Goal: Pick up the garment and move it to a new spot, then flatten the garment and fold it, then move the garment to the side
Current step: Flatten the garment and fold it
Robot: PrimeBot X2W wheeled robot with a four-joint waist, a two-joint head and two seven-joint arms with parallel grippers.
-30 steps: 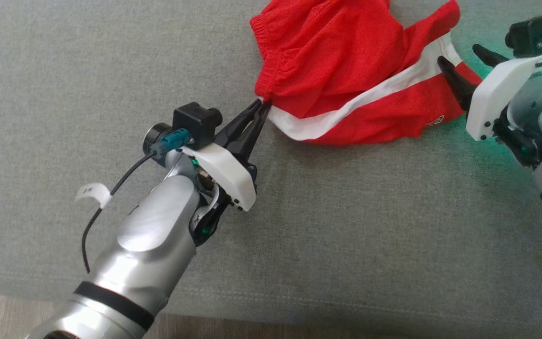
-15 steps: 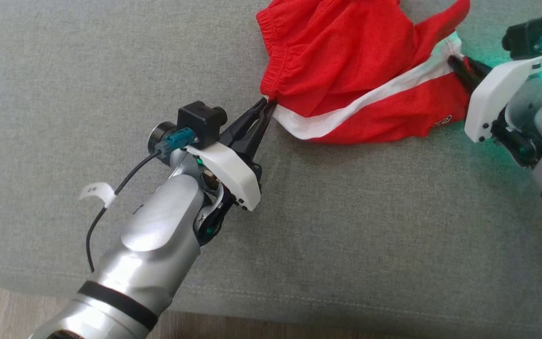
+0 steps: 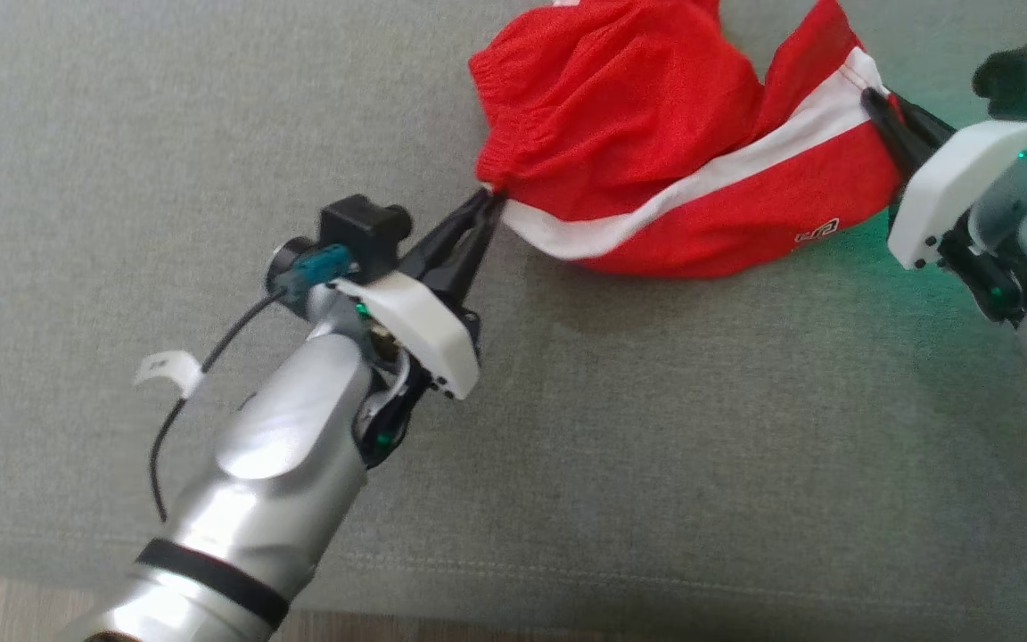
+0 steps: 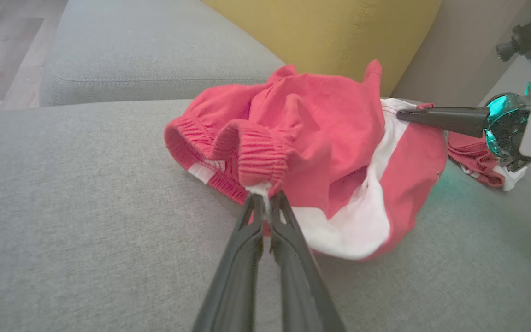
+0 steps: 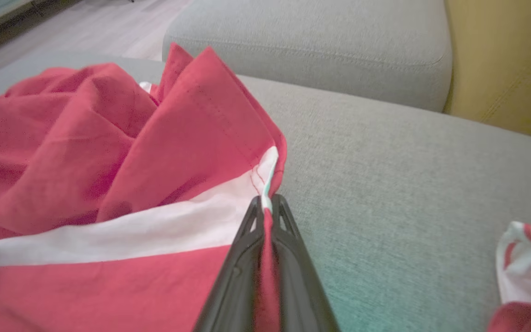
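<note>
Shorts look light, limp; left end effector clamped on waistband corner, right end effector clamped on striped hem.

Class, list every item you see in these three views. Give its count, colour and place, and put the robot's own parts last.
shorts: one, red with white stripe, bunched on the sofa
sofa cushions: two, grey, under and behind the shorts
back cushion: one, yellow, behind the shorts
second cloth: one, red and white, beside the right arm
floor: pale wood, beyond the sofa
left gripper: one, dark, shut on the waistband
right gripper: one, dark, shut on the striped hem
</note>
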